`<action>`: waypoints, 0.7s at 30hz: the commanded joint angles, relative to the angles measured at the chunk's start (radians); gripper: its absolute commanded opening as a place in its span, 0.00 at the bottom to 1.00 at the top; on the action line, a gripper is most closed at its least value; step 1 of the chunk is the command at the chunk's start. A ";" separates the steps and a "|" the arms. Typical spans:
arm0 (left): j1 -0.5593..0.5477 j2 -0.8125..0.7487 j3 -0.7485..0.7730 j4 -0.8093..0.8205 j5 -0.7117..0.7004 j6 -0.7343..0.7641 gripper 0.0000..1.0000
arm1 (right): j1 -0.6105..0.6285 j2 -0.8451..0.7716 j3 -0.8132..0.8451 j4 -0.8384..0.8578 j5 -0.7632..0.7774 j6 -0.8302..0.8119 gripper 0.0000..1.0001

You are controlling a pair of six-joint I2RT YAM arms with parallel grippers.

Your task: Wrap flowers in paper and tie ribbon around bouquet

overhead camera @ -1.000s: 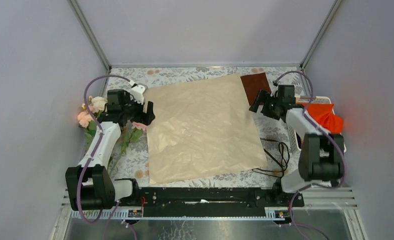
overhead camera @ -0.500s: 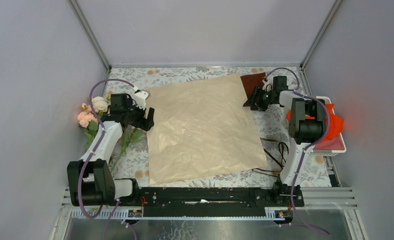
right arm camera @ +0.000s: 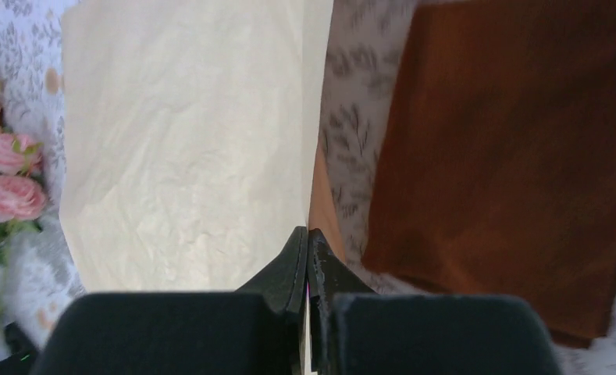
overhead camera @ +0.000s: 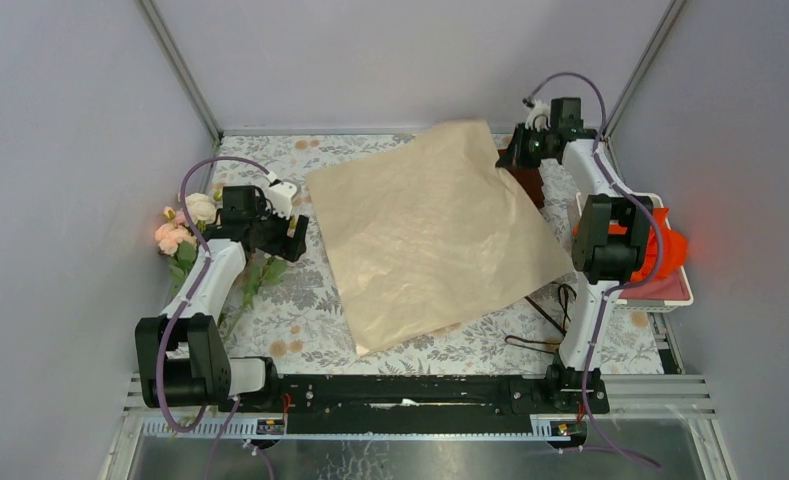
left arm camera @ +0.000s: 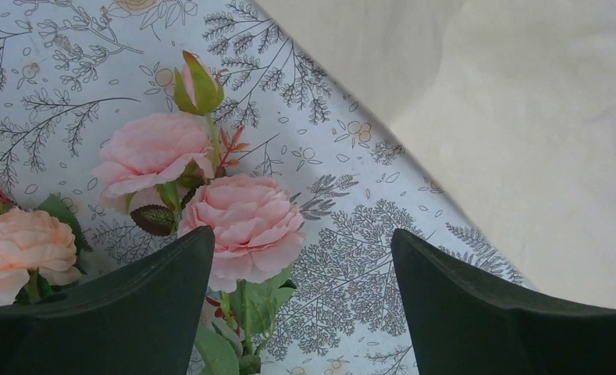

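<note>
Paper: one sheet is counted, the paper [overhead camera: 435, 230], at the centre of the table.
Flowers: one bunch is counted, the flowers [overhead camera: 182, 228], at 9 o'clock; in the left wrist view three open pink blooms and one bud are counted.
Ribbon: one thin dark strand is counted, the ribbon [overhead camera: 562, 318], at 4 o'clock.
Cloths: two are counted, the brown cloth [right arm camera: 515, 156] at 1 o'clock and the orange cloth [overhead camera: 665, 245] at 3 o'clock.
Tray: one is counted, the tray [overhead camera: 670, 298], at 3 o'clock.
Grippers: two are counted, the left gripper [overhead camera: 293, 230] at 9 o'clock and the right gripper [overhead camera: 510, 158] at 1 o'clock.
Cables: two purple cables [overhead camera: 195, 180] are counted, one on each arm.
</note>
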 commanded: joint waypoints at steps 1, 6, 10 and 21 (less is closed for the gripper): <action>0.000 0.021 0.037 -0.010 -0.010 0.012 0.91 | 0.084 0.046 0.218 -0.137 0.104 -0.151 0.00; 0.001 0.029 0.037 -0.003 -0.014 0.007 0.91 | 0.122 0.179 0.416 -0.168 0.123 -0.172 0.00; 0.002 0.025 0.026 0.000 -0.013 0.011 0.91 | 0.147 0.250 0.482 -0.145 0.095 -0.141 0.00; -0.234 0.075 -0.028 0.168 -0.107 0.092 0.82 | 0.263 0.347 0.534 -0.012 0.120 -0.090 0.00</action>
